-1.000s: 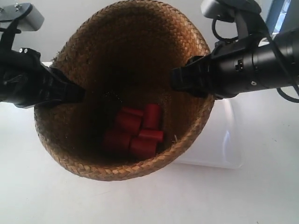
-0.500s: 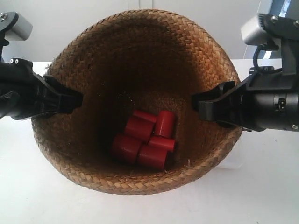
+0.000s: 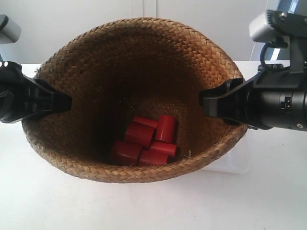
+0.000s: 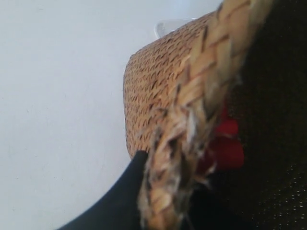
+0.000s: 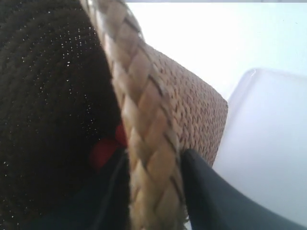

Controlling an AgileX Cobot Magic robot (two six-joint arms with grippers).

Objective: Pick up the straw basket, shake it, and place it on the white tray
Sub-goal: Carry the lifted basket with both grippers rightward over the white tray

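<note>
You are holding the basket (image 3: 134,86) aloft and tilted near the tray (image 3: 236,164), left end effector (image 4: 158,191) and right end effector (image 5: 153,177) each clamped on its rim, so be shaking gently and moving both arms together, keeping the red cylinders (image 3: 144,141) inside.

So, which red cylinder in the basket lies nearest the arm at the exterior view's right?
The red cylinder at the pile's upper right, its length running up and down in that view. The other cylinders sit lower or further left.
</note>
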